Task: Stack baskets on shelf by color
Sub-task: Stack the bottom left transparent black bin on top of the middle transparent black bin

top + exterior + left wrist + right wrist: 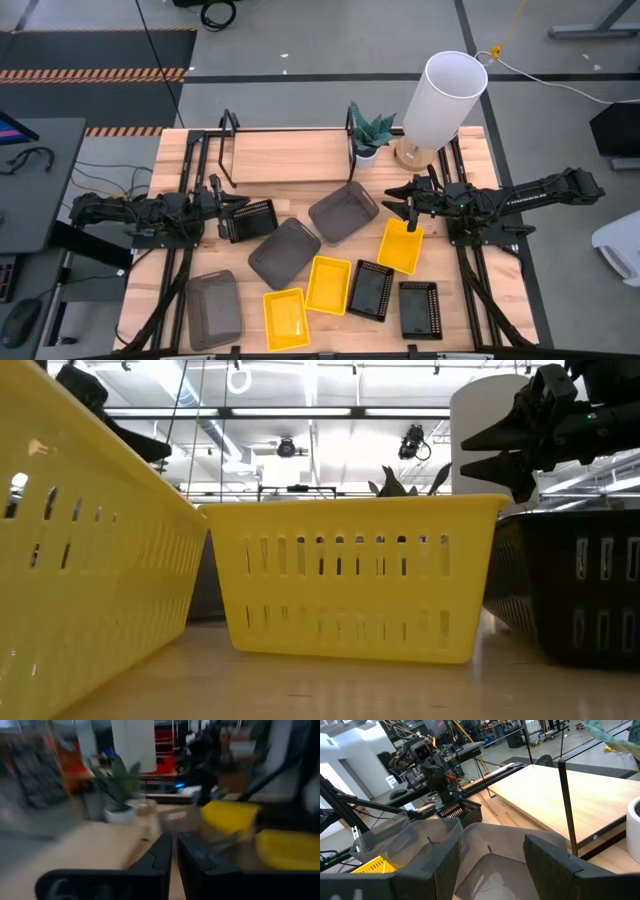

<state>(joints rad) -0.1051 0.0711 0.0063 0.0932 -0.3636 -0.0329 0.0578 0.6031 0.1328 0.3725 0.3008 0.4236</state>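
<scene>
Nine baskets point(328, 283) on the wooden table point(460, 310); left gripper point(226, 214) clenched empty above a black basket point(252, 220); right gripper point(398, 196) spread.

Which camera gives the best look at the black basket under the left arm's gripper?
The right wrist view: the black basket stands clearly on the table under the left pincer. The high view shows it small at that pincer; the left wrist view shows no basket at the fingertips; the low view misses it.

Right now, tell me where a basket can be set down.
The shelf plank is bare between its wire end frames, left of the plant. The front half of the table is crowded with grey, yellow and black baskets. The left gripper is shut and empty; the right gripper hangs open above the yellow basket.
</scene>
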